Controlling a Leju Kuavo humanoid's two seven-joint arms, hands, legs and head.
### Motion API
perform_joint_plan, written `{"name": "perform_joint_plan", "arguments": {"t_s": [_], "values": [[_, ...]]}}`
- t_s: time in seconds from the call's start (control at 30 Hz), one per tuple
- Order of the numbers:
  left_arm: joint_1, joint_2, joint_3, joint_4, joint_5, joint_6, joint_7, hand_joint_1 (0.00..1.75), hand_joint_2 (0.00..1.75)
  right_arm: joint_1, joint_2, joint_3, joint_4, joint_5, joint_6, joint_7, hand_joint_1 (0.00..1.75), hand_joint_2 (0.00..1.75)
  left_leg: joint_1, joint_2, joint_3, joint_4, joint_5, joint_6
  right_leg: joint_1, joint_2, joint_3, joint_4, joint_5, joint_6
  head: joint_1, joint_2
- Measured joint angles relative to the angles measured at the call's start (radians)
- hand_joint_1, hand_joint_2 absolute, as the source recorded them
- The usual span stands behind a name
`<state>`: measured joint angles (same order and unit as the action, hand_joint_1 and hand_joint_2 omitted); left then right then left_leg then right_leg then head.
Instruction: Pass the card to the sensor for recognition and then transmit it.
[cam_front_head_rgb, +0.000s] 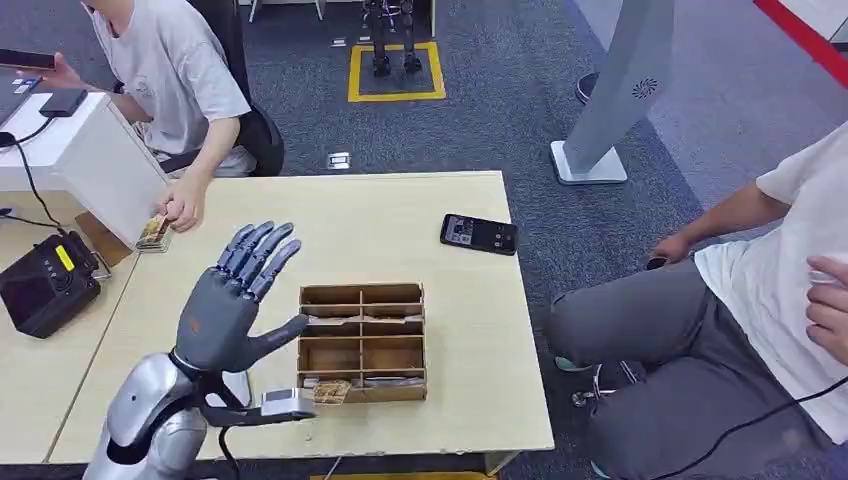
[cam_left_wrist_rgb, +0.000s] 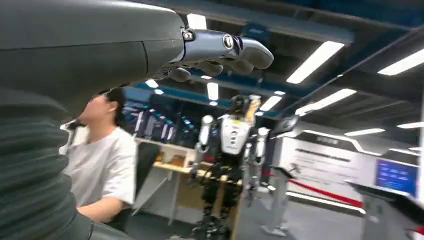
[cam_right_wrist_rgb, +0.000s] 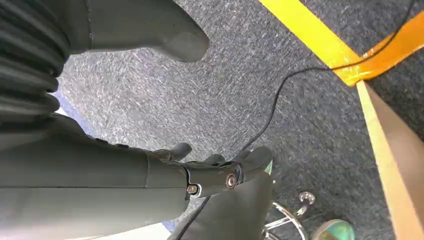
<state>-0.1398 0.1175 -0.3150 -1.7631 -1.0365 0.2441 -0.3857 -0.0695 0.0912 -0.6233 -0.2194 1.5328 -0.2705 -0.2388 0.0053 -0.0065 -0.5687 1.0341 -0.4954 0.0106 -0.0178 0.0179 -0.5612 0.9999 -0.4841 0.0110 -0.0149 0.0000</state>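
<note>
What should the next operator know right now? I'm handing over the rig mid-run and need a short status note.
Left hand: raised over the table, fingers spread, holding nothing.
Right hand: hanging beside the table above the carpet, fingers loosely curled, nothing visibly in it.
Cards: some lie in the wooden divider box; a small stack sits at the table's far left corner under a person's hand.
Sensor: I cannot tell which device it is; a black unit sits on the neighbouring desk.
Done: no card is in either hand now.
Left: pick a card, present it to the sensor, pass it on.
</note>
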Motion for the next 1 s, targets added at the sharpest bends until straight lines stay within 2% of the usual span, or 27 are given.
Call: {"name": "perform_joint_plan", "arguments": {"t_s": [0.13, 0.23, 0.4, 0.53, 0.7, 1.0], "values": [[0.028, 0.035, -0.076, -0.031, 0.014, 0.013, 0.011, 0.0, 1.75, 0.006, -0.003, -0.005, 0.0, 0.002, 0.0, 0.019, 0.0, 1.75, 0.0, 0.0, 0.0, 0.0, 0.001, 0.0, 0.0, 0.0, 0.0, 0.0, 0.0, 0.0, 0.0, 0.0], [0.044, 0.053, -0.105, -0.04, 0.009, 0.022, 0.02, 0.0, 1.75, 0.01, -0.007, -0.007, 0.0, 0.002, 0.0, 0.018, 0.0, 1.75, 0.0, 0.0, 0.0, 0.0, 0.001, 0.0, 0.0, 0.0, 0.0, 0.001, 0.0, 0.0, 0.0, 0.0], [0.058, 0.066, -0.126, -0.034, -0.086, 0.061, 0.059, 0.0, 1.75, 0.009, -0.007, -0.017, 0.0, 0.003, 0.002, 0.019, 0.0, 1.75, 0.0, 0.0, 0.0, 0.0, 0.001, 0.0, 0.0, 0.0, 0.0, 0.001, 0.0, 0.0, 0.0, 0.0], [0.066, 0.068, -0.131, -0.015, -0.137, 0.085, 0.094, 0.0, 1.75, 0.009, -0.007, -0.022, 0.0, 0.004, 0.002, 0.019, 0.0, 1.75, 0.0, 0.0, 0.0, 0.0, 0.001, 0.001, 0.0, 0.0, 0.0, 0.0, 0.0, 0.0, 0.0, 0.0], [0.066, 0.061, -0.13, 0.019, -0.213, 0.093, 0.166, 0.0, 1.75, 0.009, -0.007, -0.024, 0.0, 0.005, 0.003, 0.019, 0.0, 1.75, -0.001, 0.0, 0.0, 0.0, 0.001, 0.001, -0.001, 0.0, 0.0, 0.0, 0.0, 0.0, 0.0, 0.0], [0.066, 0.052, -0.13, 0.047, -0.228, 0.095, 0.176, 0.0, 1.75, 0.009, -0.007, -0.028, 0.0, 0.005, 0.003, 0.019, 0.0, 1.75, -0.001, 0.0, 0.0, 0.0, 0.001, 0.001, -0.001, 0.0, 0.0, 0.001, 0.0, 0.0, 0.0, 0.0]]}}
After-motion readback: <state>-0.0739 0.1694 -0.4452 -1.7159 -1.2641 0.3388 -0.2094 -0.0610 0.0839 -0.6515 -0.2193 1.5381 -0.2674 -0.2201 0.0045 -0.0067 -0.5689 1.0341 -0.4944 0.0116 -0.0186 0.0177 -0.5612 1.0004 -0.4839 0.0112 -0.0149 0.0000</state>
